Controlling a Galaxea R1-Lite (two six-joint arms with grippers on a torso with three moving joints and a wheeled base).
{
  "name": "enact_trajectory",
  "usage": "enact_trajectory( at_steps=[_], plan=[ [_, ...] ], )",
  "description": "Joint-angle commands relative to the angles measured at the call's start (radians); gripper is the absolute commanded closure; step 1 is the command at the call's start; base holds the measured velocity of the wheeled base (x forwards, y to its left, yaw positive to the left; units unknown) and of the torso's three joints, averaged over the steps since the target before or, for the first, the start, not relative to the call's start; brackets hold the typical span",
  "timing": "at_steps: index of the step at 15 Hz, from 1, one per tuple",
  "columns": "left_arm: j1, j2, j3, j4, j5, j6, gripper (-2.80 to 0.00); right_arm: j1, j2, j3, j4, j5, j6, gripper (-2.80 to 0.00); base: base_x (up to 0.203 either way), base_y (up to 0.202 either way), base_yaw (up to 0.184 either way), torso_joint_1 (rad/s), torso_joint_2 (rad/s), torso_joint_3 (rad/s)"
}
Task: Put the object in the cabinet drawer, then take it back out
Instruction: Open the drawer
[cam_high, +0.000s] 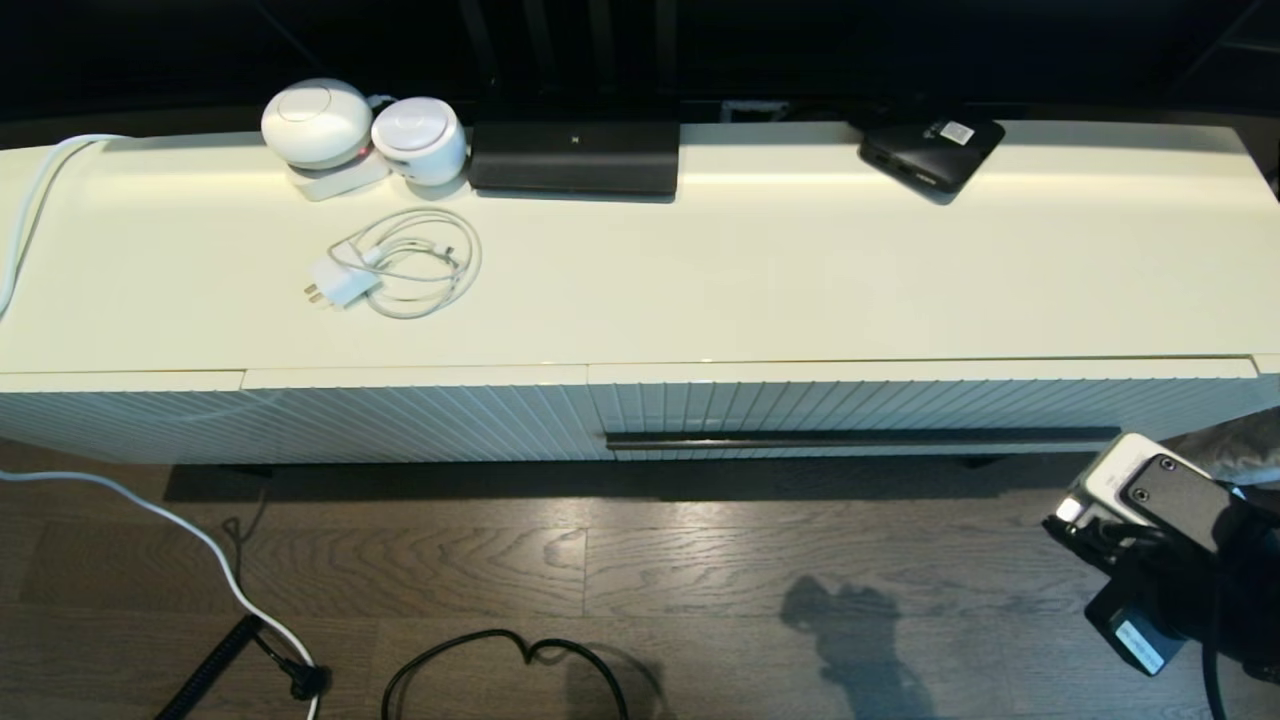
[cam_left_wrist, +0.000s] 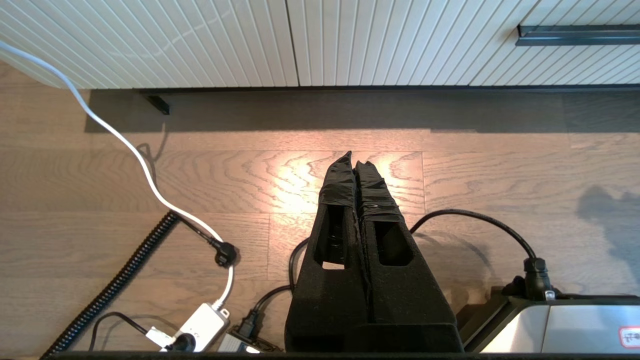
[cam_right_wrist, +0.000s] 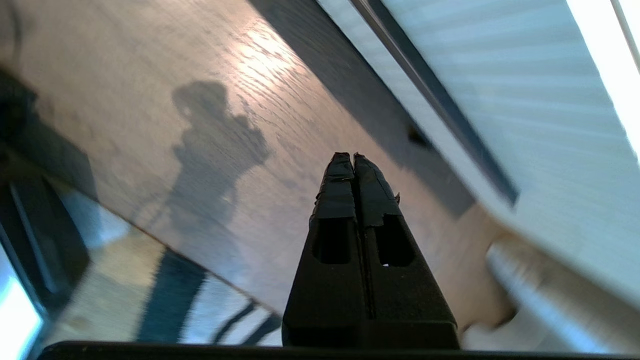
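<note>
The object is out of view in all three views. The cabinet drawer (cam_high: 900, 405) is closed, a cream ribbed front with a long dark handle bar (cam_high: 860, 438) under the cabinet top's right half. My right arm (cam_high: 1150, 530) hangs low at the front right, below the drawer's right end. The right gripper (cam_right_wrist: 352, 157) is shut and empty, over the wood floor with the handle bar (cam_right_wrist: 435, 95) slanting past beside it. My left gripper (cam_left_wrist: 356, 159) is shut on nothing, pointing at the floor in front of the cabinet; the handle bar's end (cam_left_wrist: 575, 35) shows far off to one side.
On the cabinet top (cam_high: 750, 280) sit two white round devices (cam_high: 360, 130), a coiled white charger cable (cam_high: 400, 265), a flat black unit (cam_high: 575, 155) and a small black box with a white label (cam_high: 930, 150). White and black cables (cam_high: 230, 590) lie on the floor at the left.
</note>
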Motion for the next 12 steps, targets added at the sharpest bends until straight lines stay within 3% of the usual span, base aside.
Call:
enact_trajectory(
  at_steps=[1,5,7,10,12],
  plan=[
    [0.000,-0.001,0.000,0.000,0.000,0.000,0.00,0.002,0.018,0.008,-0.011,0.051,-0.143,0.00,0.000,0.000,0.000,0.000,0.00,0.000],
    [0.000,-0.001,0.000,0.000,0.000,0.000,0.00,-0.004,0.040,0.039,-0.008,0.137,-0.402,0.00,0.000,0.000,0.000,0.000,0.00,0.000],
    [0.000,-0.002,0.000,0.000,0.000,0.000,0.00,-0.008,0.101,0.015,-0.054,0.154,-0.454,0.00,0.000,0.000,0.000,0.000,0.00,0.000],
    [0.000,-0.001,0.000,0.000,0.000,0.000,0.00,-0.018,0.211,-0.035,-0.233,0.162,-0.488,0.00,0.000,0.000,0.000,0.000,0.00,0.000],
    [0.000,-0.001,0.000,0.000,0.000,0.000,0.00,-0.019,0.230,-0.043,-0.280,0.172,-0.583,0.00,0.000,0.000,0.000,0.000,0.00,0.000]
  ],
)
